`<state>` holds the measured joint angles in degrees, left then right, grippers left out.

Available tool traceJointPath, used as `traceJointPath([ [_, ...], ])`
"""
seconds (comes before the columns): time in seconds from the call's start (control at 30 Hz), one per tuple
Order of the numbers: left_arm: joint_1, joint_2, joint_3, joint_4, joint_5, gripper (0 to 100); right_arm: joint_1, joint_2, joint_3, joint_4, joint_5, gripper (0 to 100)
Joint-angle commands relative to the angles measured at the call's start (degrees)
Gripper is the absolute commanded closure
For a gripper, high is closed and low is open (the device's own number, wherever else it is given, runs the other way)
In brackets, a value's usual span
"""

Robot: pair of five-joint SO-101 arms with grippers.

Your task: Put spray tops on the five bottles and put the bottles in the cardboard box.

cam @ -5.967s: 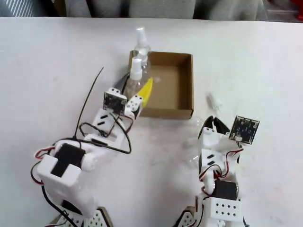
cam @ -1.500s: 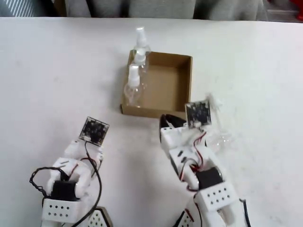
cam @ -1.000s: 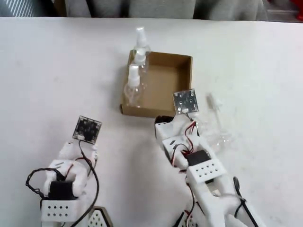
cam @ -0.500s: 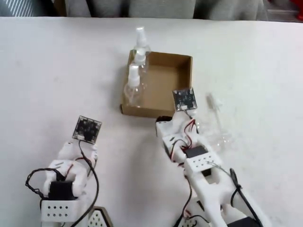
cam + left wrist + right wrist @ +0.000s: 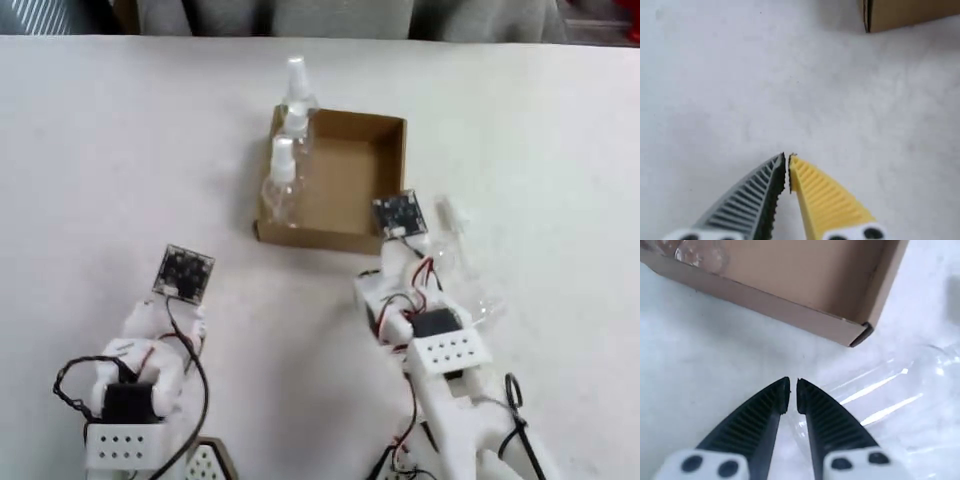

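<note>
The cardboard box (image 5: pixel 345 180) sits open at mid-table. A capped clear bottle (image 5: pixel 280 185) stands in its front-left part, with a second capped bottle (image 5: pixel 296 125) behind it. A third capped bottle (image 5: pixel 297 80) is at the far-left corner. An uncapped clear bottle (image 5: pixel 470 292) lies on the table right of the box, also seen as the bottle (image 5: pixel 890 390) beside my right gripper (image 5: pixel 792 385). That gripper is shut and empty, just off the box's front-right corner (image 5: pixel 860 332). A loose spray top (image 5: pixel 450 215) lies nearby. My left gripper (image 5: pixel 786 159) is shut and empty over bare table.
The right arm (image 5: pixel 420 320) stretches from the front edge to the box's front-right corner. The left arm (image 5: pixel 150 350) is folded back at the front left. A corner of the box (image 5: pixel 900 15) lies beyond the left gripper. White table surrounds the box.
The left arm let go of a bottle in the box and drew back to the front left. The right arm swung from the box's front wall rightward to its front-right corner.
</note>
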<state>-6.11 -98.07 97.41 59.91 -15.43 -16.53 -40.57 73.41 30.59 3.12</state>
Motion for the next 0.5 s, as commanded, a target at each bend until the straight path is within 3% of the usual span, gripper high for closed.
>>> traceJointPath([
  [0.0, -0.5, -0.8, 0.0, -0.1, -0.5, 98, 1.0, -6.2, -0.6, 9.4, 1.8, 98.2],
  [0.2, -0.5, -0.8, 0.0, -0.1, -0.5, 98, 4.9, -12.6, -0.6, 22.1, 10.3, 98.2],
  [0.37, -0.5, -0.8, 0.0, -0.1, -0.5, 98, 15.4, -19.2, -1.3, 23.4, 18.2, 97.8],
  [0.47, -0.4, -0.8, 0.0, 0.0, -0.5, 98, 20.0, -23.2, -2.0, 23.4, 17.3, 97.8],
])
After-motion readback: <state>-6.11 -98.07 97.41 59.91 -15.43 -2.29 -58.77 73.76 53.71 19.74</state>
